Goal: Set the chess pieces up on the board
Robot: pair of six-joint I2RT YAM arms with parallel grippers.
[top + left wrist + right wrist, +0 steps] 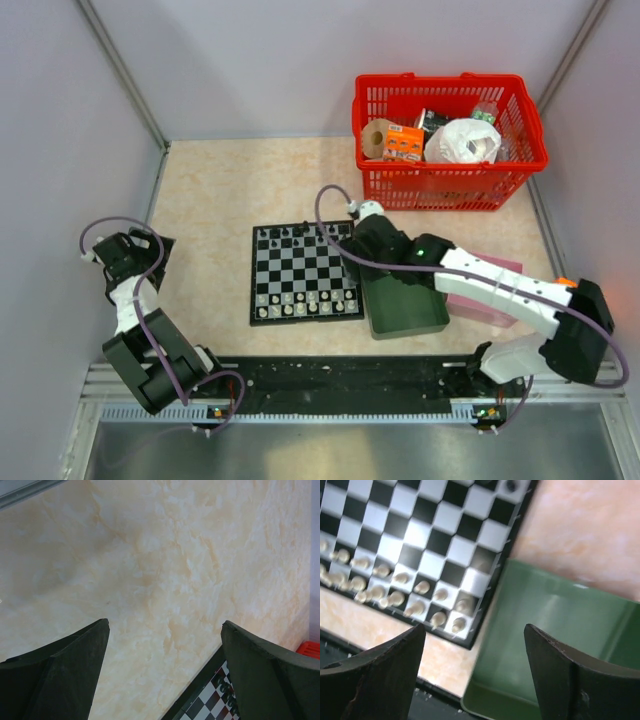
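The checkered board (pixel 305 273) lies flat mid-table. Whitish pieces (pixel 305 298) stand in its two near rows and black pieces (pixel 300 233) along its far row. In the right wrist view the whitish pieces (pixel 395 598) and the board (pixel 435 535) show at upper left. My right gripper (pixel 362 237) is open and empty, above the board's right edge and the green tray (pixel 555 645). My left gripper (pixel 128 247) is open and empty over bare table at the far left; a board corner (pixel 215 700) with black pieces shows at its lower right.
A dark green tray (pixel 403 297) sits right of the board, with a pink box (pixel 485 290) beside it under the right arm. A red basket (pixel 450 140) with packages stands at the back right. Walls close in on both sides.
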